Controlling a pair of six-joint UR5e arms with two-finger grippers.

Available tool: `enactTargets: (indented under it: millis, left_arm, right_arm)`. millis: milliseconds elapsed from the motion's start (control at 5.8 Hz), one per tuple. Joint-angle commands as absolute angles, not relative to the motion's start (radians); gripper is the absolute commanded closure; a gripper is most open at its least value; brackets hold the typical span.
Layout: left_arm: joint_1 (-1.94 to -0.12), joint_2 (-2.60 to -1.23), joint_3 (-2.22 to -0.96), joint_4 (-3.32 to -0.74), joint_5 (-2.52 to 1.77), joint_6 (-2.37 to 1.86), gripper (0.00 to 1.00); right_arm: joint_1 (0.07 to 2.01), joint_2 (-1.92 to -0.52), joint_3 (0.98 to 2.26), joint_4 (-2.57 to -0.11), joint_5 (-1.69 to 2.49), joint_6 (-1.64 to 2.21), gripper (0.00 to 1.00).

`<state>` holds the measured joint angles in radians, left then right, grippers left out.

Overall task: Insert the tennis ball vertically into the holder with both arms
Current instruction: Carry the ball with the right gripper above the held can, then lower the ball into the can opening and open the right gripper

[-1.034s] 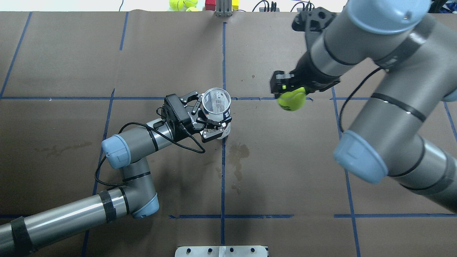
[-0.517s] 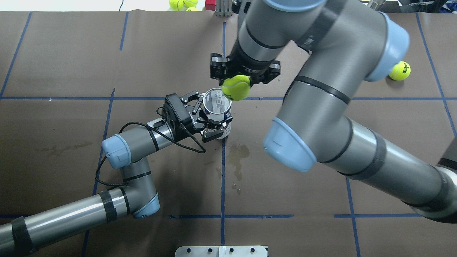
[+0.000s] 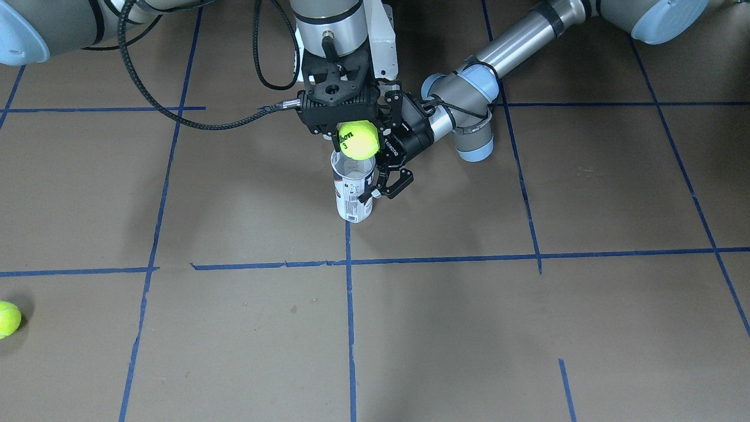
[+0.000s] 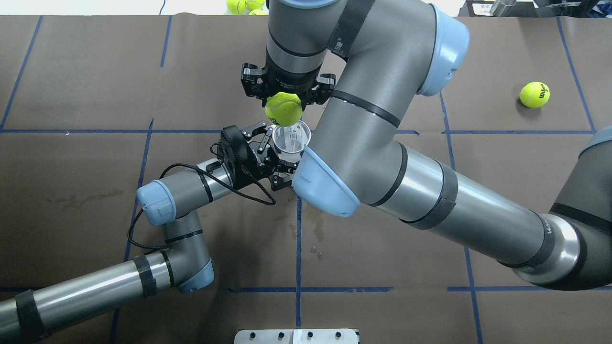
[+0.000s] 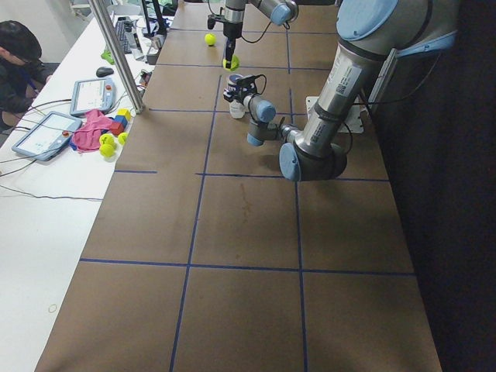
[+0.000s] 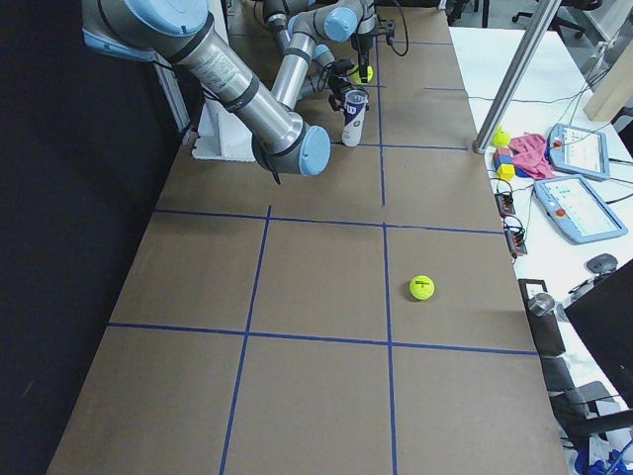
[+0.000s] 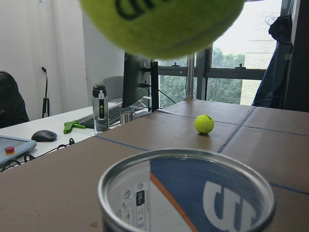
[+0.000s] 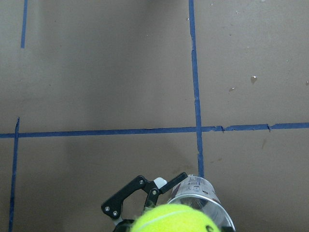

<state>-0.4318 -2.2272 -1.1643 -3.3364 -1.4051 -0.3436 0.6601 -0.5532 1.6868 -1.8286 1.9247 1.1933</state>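
The holder (image 4: 291, 139), a clear tube with a white and navy label, stands upright on the table; it also shows in the front view (image 3: 353, 196) and the left wrist view (image 7: 188, 193). My left gripper (image 4: 276, 154) is shut on the holder's side, seen also in the front view (image 3: 381, 170). My right gripper (image 4: 284, 94) points down and is shut on a yellow tennis ball (image 4: 283, 108). The tennis ball (image 3: 358, 139) hangs just above the holder's open mouth, without touching it. The ball fills the top of the left wrist view (image 7: 164, 24).
A second tennis ball (image 4: 534, 94) lies on the table at the far right, also in the front view (image 3: 7, 319). More balls (image 4: 244, 5) and blocks sit past the far edge. A white metal plate (image 4: 296, 336) is at the near edge.
My right arm swung left with the tennis ball, from right of the holder to just above its mouth. The left arm and holder have not moved.
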Motion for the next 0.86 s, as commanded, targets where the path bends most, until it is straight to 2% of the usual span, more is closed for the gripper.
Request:
enactTargets:
  millis: [0, 517, 690]
  left_arm:
    - [-0.433, -2.226, -1.164, -3.336, -1.405, -0.344, 0.05]
    - [-0.431, -2.226, -1.164, -3.336, -1.404, -0.344, 0.05]
    - [-0.431, -2.226, -1.164, -3.336, -1.404, -0.344, 0.05]
  right_arm:
    - [0.637, -0.563, 1.681, -1.830, 1.901, 1.195, 0.65]
    - [0.620, -0.583, 1.681, -1.829, 1.868, 1.193, 0.63]
    - [0.620, -0.584, 1.681, -1.829, 1.868, 1.193, 0.44]
